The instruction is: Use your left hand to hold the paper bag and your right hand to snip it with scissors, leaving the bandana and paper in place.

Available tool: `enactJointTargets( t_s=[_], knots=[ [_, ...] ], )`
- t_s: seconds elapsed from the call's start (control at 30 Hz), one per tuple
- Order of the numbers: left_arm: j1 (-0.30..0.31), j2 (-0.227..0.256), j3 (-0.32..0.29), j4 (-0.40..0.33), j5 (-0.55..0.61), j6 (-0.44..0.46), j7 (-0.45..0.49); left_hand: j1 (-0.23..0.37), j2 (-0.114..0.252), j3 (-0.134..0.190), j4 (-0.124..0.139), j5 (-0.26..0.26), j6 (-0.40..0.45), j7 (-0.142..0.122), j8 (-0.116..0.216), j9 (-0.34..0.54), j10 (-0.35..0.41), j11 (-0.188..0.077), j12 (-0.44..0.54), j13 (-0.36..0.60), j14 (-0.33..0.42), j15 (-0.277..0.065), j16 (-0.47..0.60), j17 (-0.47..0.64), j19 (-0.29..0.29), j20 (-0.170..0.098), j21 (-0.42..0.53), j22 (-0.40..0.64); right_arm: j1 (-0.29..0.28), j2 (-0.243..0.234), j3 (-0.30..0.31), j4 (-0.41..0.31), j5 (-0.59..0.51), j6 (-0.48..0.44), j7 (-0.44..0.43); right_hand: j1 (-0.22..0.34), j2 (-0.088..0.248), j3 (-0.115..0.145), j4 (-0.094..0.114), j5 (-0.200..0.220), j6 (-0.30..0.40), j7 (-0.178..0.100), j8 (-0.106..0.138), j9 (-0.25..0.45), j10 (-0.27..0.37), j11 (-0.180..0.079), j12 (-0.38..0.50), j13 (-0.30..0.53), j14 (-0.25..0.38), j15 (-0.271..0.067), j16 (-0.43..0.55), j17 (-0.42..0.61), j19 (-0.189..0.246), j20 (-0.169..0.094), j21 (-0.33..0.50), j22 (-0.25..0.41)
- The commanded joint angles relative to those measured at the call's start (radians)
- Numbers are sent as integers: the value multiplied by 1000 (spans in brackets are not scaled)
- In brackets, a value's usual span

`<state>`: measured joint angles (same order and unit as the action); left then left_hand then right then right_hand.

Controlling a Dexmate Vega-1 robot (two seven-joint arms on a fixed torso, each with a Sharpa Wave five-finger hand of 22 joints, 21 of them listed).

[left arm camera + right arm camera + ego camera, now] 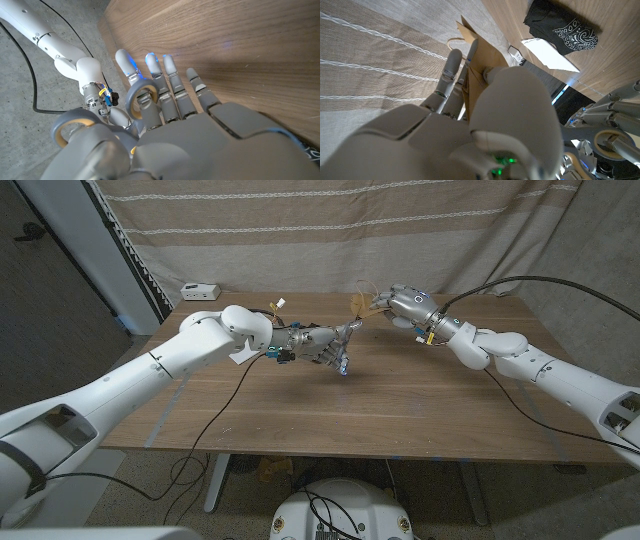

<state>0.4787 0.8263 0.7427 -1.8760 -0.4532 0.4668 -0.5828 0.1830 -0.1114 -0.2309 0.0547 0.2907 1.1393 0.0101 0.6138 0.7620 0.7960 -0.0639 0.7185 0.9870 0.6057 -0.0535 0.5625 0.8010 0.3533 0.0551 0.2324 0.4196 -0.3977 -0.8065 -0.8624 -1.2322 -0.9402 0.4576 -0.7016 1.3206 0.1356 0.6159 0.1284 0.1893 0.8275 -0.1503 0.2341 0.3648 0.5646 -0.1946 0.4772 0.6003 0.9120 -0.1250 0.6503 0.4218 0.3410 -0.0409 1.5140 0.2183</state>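
My right hand grips the brown paper bag above the table's far middle; a corner of the bag sticks out past its fingers. My left hand holds the scissors, blades pointing towards the bag, a little short of it. The scissors' grey handle loops sit against the left hand's fingers. That left hand with one loop also shows in the right wrist view. A black patterned bandana and a white paper lie side by side on the table.
A small white box sits at the table's far left corner. A striped curtain hangs behind the table. My right forearm with its wrist wires shows beyond the left hand. Black cables trail from both arms.
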Motion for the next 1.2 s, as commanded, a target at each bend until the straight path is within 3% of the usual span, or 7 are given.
enactJointTargets(
  t_s=[0.03, 0.83, 1.2],
  knots=[
    [12, -11, -7, 18, -8, -10, 16, -37, -44, -112, -108, 2, 201, 194, 7, 3, 7, 2, 3, 2, -6, -25, 8, 0, 0, -6, -1, 4, -7, -2, 8, -14, -10, 0, 1, 94, 84, 38, -11, 6, 51, -37, 7, 4, 11, -4, 7, 5, -6, -107, -4, 1, -7, -167, 8, 1],
    [13, -30, -2, 51, -1, -32, 28, -15, -9, -96, -108, 25, 204, 194, 5, 3, 11, 0, 6, -1, -4, -29, 19, -8, 4, -11, 2, 7, -23, -5, 28, -46, 2, -1, 26, 99, 84, 36, -16, 7, 49, -28, 4, 8, 22, -3, 14, 14, -6, -107, -6, -1, -9, -168, 11, -2],
    [15, -38, -3, 61, -2, -41, 30, 59, 63, -58, -122, 59, 203, 192, 1, 1, 18, -7, 10, -4, -7, -34, 32, -9, 5, -13, 4, 9, -23, -3, 32, -48, 0, 2, 29, 101, 83, 35, -16, 7, 51, -29, 4, 9, 25, -4, 15, 15, -6, -108, -8, -3, -9, -167, 12, -3]
  ],
)
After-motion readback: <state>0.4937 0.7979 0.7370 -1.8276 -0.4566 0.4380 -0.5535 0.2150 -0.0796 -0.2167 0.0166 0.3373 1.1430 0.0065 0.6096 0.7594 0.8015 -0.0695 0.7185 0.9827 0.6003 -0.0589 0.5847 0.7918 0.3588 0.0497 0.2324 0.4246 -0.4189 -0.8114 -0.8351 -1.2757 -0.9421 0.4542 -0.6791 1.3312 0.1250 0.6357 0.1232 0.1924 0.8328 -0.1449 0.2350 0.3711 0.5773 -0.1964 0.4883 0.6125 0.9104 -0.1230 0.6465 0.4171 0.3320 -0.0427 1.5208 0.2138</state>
